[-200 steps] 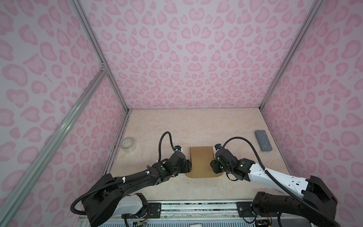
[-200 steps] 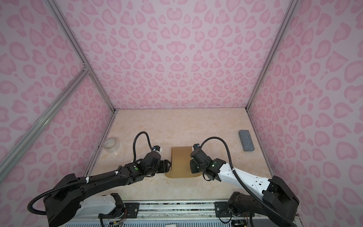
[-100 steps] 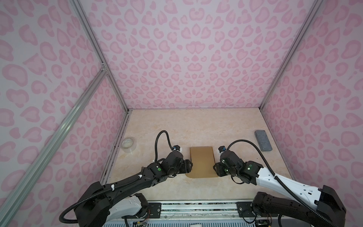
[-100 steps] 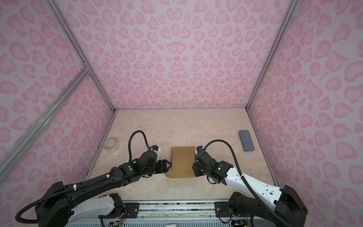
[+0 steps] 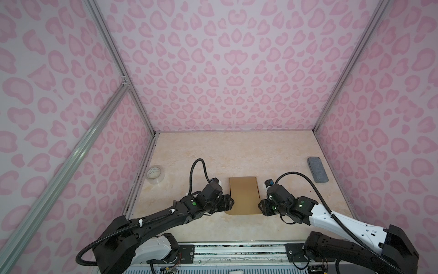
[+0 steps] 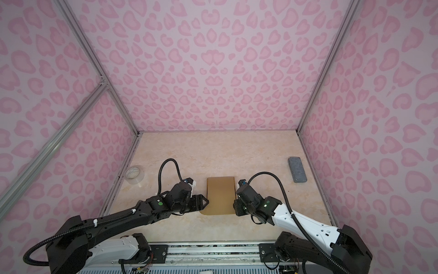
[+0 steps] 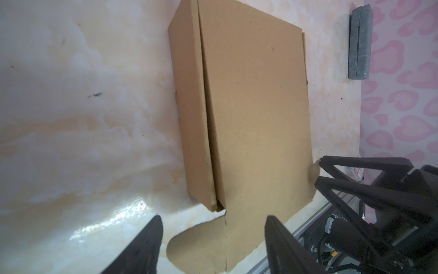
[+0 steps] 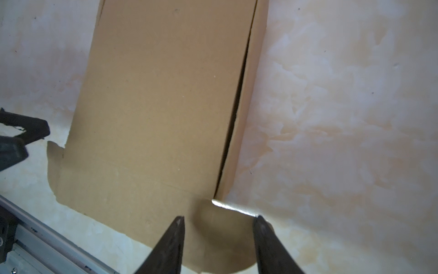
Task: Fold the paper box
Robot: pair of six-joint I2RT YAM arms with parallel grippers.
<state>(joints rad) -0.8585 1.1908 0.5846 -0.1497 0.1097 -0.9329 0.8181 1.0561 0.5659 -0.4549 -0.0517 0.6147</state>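
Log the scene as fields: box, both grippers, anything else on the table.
box: brown cardboard, closed flat on the table, near the front edge, between the two grippers
tabs: rounded, sticking out flat at both near corners
left gripper: open, at the box's near left corner, gripping nothing
right gripper: open, at the near right corner, tab in line with its gap, not clamped
tape roll: far left, by the wall
grey block: far right, by the wall
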